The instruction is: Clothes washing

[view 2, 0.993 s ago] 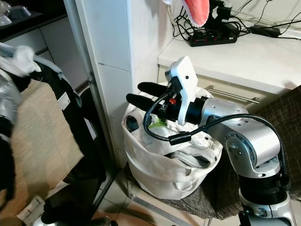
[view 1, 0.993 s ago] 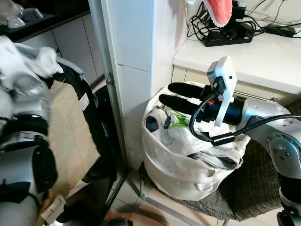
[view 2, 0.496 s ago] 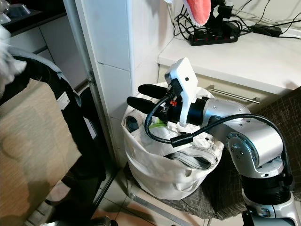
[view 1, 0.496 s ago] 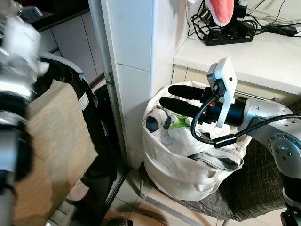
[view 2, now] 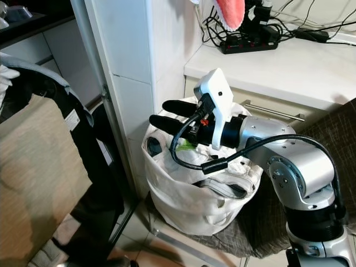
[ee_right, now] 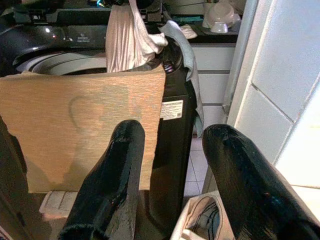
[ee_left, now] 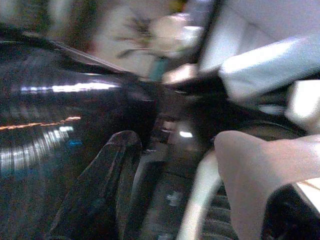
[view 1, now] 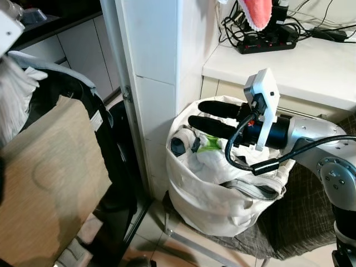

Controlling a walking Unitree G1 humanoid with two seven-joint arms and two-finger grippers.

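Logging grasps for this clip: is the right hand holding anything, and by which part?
Nothing. The right hand hangs open over the white laundry bag, its fingers apart with no cloth between them.

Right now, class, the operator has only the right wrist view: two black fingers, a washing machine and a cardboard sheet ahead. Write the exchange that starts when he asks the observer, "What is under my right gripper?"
Observer: The right gripper hovers, open and holding nothing, over a white laundry bag stuffed with clothes.
Operator: What lies nearest the fingertips?
Observer: A rolled whitish cloth with a dark blue-grey inside, just below them at the top of the pile.
Operator: What is the bag standing on?
Observer: A dark checked cloth, below a white counter that carries a black power strip.
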